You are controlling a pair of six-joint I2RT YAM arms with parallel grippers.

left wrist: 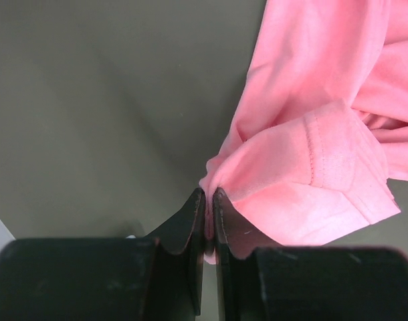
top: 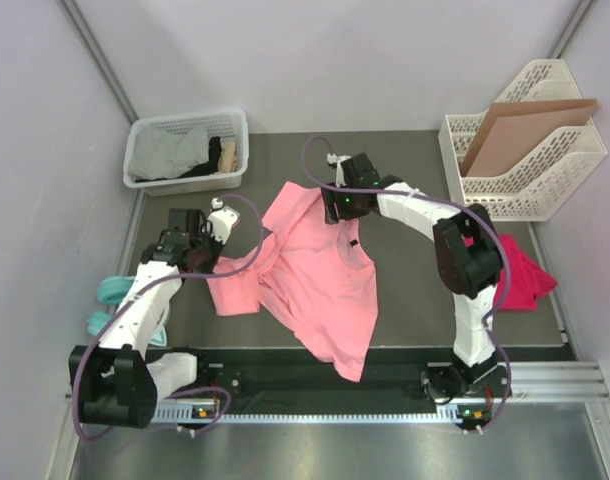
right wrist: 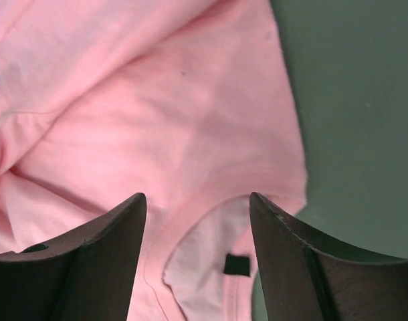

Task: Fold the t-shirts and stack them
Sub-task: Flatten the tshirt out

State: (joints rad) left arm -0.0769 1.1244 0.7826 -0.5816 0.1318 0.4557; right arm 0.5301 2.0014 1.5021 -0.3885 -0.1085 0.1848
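The light salmon-pink t-shirt (top: 325,270) lies spread and rumpled mid-table, its small dark tag (right wrist: 237,265) showing inside the collar. My left gripper (left wrist: 209,195) is shut on a bunched fold of its sleeve at the shirt's left edge (top: 213,265). My right gripper (right wrist: 197,197) hangs open just above the collar at the shirt's far end (top: 337,214), with cloth below its fingers and nothing between them. The magenta-red t-shirt (top: 522,276) lies crumpled at the right, partly behind the right arm.
A white basket (top: 135,160) holding grey cloth stands at the back left. A white rack (top: 530,195) with a brown cardboard sheet (top: 525,135) is at the back right. Teal cloth (top: 113,292) lies by the left arm. A metal rail (top: 545,378) runs along the near edge.
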